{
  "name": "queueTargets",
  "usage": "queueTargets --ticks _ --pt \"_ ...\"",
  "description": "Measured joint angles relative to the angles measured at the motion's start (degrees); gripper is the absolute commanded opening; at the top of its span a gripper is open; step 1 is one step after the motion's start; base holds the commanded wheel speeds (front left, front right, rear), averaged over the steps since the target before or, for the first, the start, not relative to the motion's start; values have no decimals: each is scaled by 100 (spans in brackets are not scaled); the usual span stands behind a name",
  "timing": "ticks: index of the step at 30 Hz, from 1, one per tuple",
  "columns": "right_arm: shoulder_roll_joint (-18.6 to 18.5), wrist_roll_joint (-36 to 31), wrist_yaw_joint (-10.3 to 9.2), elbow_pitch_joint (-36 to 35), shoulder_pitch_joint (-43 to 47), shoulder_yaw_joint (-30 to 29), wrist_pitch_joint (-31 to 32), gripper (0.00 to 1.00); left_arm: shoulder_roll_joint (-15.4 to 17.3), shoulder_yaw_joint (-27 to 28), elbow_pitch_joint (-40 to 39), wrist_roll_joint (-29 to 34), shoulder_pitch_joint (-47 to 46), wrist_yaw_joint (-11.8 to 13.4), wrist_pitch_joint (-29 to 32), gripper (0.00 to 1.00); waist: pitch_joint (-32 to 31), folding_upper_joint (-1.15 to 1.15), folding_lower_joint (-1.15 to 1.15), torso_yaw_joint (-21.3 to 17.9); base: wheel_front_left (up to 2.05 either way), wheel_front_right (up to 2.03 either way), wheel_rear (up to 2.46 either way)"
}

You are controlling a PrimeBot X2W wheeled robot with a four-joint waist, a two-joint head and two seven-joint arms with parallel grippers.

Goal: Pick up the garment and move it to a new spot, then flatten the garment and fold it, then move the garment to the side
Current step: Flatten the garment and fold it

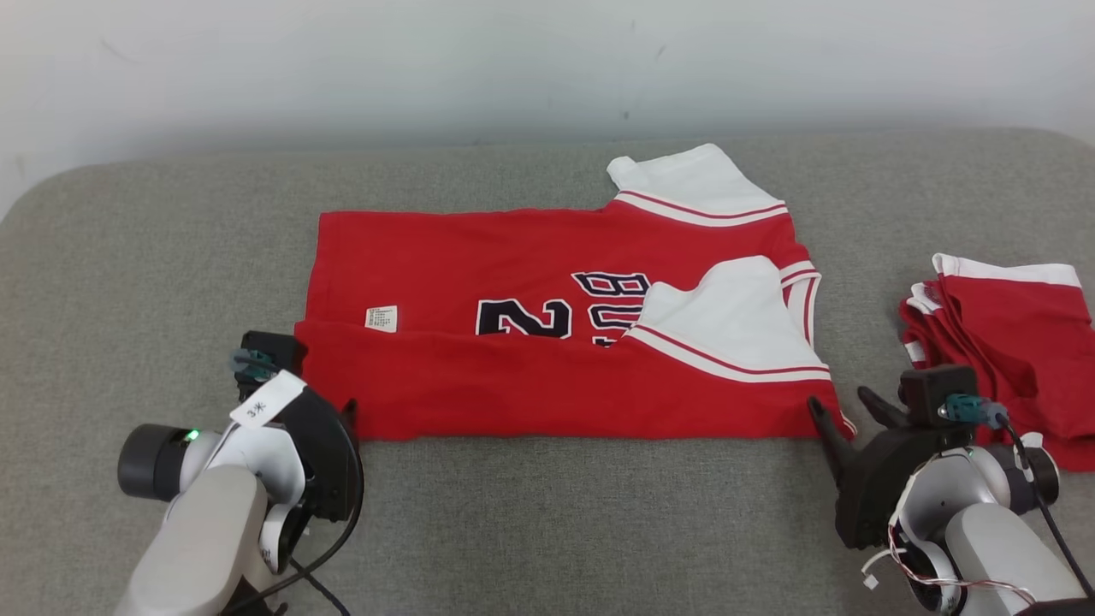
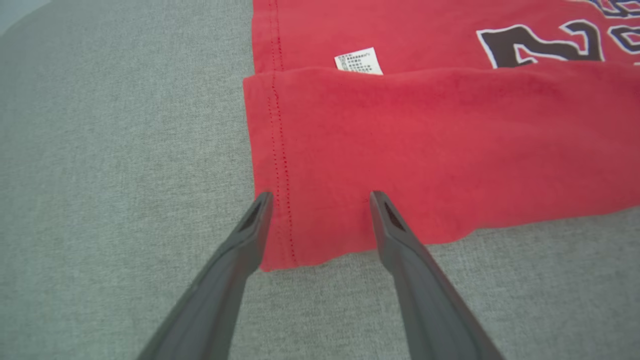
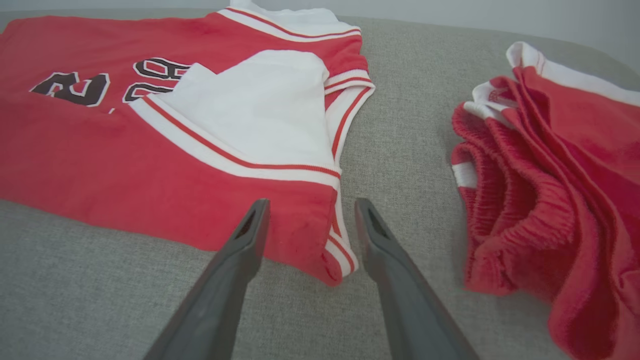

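Head view shows a red shirt (image 1: 530,385) lying flat in the middle of a grey mat (image 1: 556,513). Its near long side is folded up over the rest, so the fold hides the bottom of the dark number (image 1: 522,318). A little white tag (image 1: 381,318) peeks out just above the fold, near the left end. One white sleeve (image 1: 736,321) lies on top of the red cloth near the right end. The other white sleeve (image 1: 684,181) sticks out at the far side, close to the pale wall (image 1: 513,60).

The left gripper (image 2: 320,197) is at the shirt's near left corner. Its two dark fingers (image 2: 250,235) are spread wide apart and hold nothing. In the left wrist view the stitched edge of the shirt sits between them.

The right gripper (image 3: 312,202) is at the near right corner. Its fingers are apart too, and they are not squeezing anything. In the right wrist view the corner with the red and white trim lies between the two tips.

A bunched pile of red shorts (image 1: 1018,342) with white trim lies on the mat at the right, just beside the right arm. A strip of bare grey mat runs between the shorts and the shirt, so they do not touch. The shorts are close to the right gripper's outer side.
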Motion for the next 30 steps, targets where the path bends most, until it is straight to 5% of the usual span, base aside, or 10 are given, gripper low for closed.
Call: queueTargets --ticks 1,2,4,16,21,26,30 --pt "10 25 0 8 -18 2 33 47 -1 -1 21 1 -26 -1 0 100 16 0 0 8 0 0 0" --pt "15 36 1 15 -18 12 74 41 0 -1 36 1 -46 -2 0 100 33 0 0 14 0 0 0" --pt "31 51 1 69 -16 35 100 1 2 2 82 1 -80 -7 1 100 54 0 0 22 0 0 0" --pt "60 51 32 107 -33 122 194 0 198 149 346 -47 -216 -58 166 100 119 0 0 -60 0 0 0" --pt "57 52 32 100 -64 116 196 0 193 202 456 -111 -333 -67 288 49 173 0 0 -107 0 0 0" --pt "47 58 32 80 -86 104 199 0 187 203 527 -185 -335 -103 389 43 238 0 0 -137 0 0 0" --pt "46 58 32 81 -87 100 199 0 183 209 606 -196 -366 -100 417 50 260 0 0 -148 0 0 0"
